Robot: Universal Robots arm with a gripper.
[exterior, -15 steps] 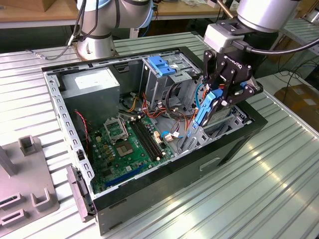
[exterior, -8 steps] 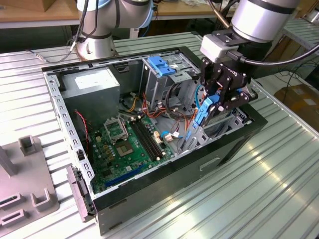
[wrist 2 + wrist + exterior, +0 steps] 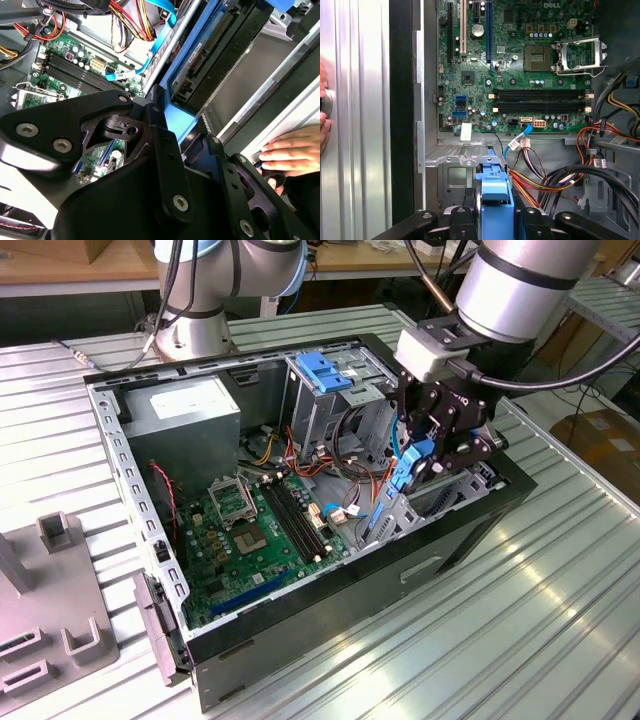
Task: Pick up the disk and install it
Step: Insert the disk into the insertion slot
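One grey moulded fixture (image 3: 50,610) at edge of ribbed metal tabletop (image 3: 560,620), exterior view's left; one open black PC case (image 3: 440,550) mid-tabletop w/ green motherboard (image 3: 250,530); one gripper (image 3: 418,456) clamped on one flat, blue-railed disk (image 3: 402,476), edge-down at case's end, exterior view's right.

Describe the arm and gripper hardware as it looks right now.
The arm is a silver-grey cylinder with a black band. A pale grey block sits at the wrist. The gripper is matte black, built from screwed linkage plates. Black cables loop alongside.
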